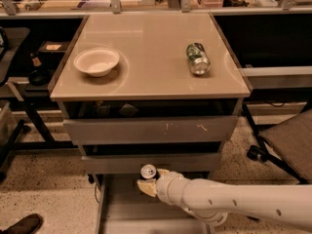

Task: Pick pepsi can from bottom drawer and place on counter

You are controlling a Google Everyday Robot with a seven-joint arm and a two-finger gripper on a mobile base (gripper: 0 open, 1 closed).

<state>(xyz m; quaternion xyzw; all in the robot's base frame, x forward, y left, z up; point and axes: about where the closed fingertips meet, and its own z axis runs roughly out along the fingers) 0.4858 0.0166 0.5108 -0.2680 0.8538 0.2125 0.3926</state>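
Observation:
The pepsi can [148, 171] shows only its silver top and pull tab, upright in front of the middle drawer front and over the back of the open bottom drawer [117, 206]. My gripper [148, 180] is shut on the pepsi can, its pale fingers [145, 187] on either side of the can, at the end of my white arm that comes in from the lower right. The can appears lifted off the drawer floor. The beige counter [151, 43] is above, with its front edge straight over the can.
A white bowl [96, 61] sits at the counter's left. A green-and-silver can [197, 58] lies on its side at the counter's right. Two scuffed grey drawer fronts [151, 129] are between counter and can. A chair [287, 140] stands to the right, a shoe [22, 224] at lower left.

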